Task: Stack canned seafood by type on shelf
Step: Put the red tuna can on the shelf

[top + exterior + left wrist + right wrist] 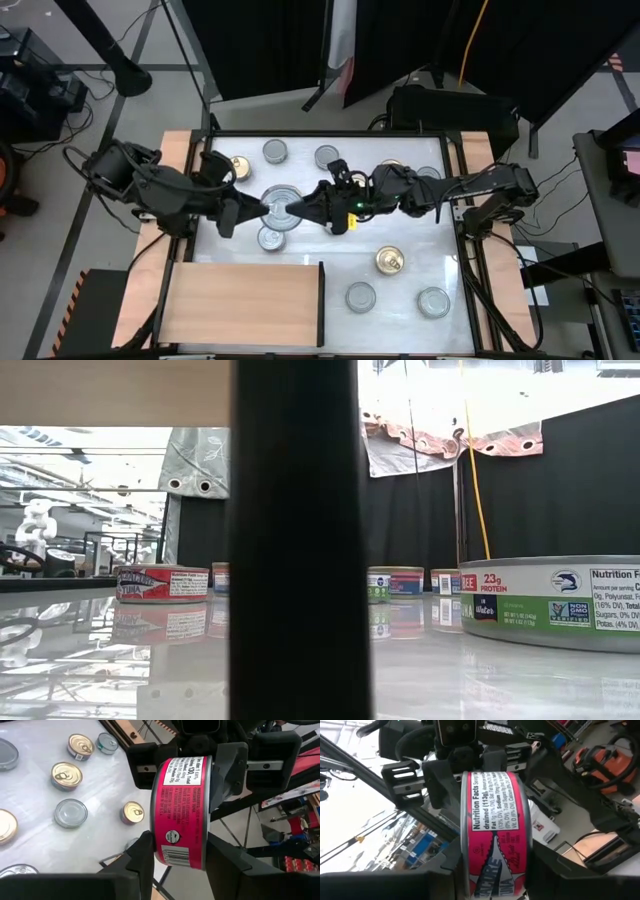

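- Mid-air handover at centre frame: red-labelled tin [181, 812] held flat between left gripper [262, 208] and right gripper [312, 207], above the white tabletop [420, 240].
- Right claw pinching the tin across its flat faces; left claw closing around the same tin, fingers at its sides, full contact hard to confirm.
- Shelf [245, 300] lying lower left, bare of tins; silver-lidded tin [360, 296] and gold-lidded tin [389, 261] scattered lower right.
- Judged next: firm left pinch, right release, then carry toward the shelf; risk of a drop if released early.
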Controlling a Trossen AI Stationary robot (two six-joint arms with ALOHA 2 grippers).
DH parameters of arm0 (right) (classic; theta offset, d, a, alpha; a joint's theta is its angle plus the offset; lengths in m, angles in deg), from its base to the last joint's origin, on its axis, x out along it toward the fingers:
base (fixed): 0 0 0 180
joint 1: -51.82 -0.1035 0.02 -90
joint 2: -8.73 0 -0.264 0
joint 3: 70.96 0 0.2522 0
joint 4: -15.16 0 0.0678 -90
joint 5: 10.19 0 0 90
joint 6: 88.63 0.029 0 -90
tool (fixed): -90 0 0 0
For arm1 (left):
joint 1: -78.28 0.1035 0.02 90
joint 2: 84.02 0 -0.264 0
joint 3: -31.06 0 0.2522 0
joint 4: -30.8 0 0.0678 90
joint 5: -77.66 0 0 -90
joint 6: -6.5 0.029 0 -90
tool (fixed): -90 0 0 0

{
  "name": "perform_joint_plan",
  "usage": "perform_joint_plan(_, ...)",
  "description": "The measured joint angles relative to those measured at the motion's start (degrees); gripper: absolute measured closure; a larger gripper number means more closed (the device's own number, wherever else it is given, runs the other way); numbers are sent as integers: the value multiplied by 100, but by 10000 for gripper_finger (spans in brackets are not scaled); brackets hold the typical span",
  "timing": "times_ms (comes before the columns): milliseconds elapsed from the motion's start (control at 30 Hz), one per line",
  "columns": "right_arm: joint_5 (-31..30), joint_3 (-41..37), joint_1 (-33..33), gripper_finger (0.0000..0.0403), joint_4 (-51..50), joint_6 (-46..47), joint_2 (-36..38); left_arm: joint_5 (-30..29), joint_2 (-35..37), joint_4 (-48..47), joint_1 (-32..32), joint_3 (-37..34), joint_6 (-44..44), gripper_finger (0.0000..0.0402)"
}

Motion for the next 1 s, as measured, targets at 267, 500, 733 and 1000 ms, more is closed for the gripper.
perform_joint_plan(267, -19, 0, -72, 137, 62, -299, 184, 927, 570, -149, -203, 7, 52, 270)
perform_joint_plan(500, -3, -9, -76, 71, -57, -562, 336, 2627, 1064, -1341, -432, 9, -106, 274)
perform_joint_plan(733, 10, -9, -111, 67, -323, -686, 378, 3837, 1247, -1574, -715, -521, 544, 274)
perform_joint_plan(1000, 21, -9, -284, 67, -554, -698, 378, 5085, 1302, -1697, -975, -2229, 1509, 274)
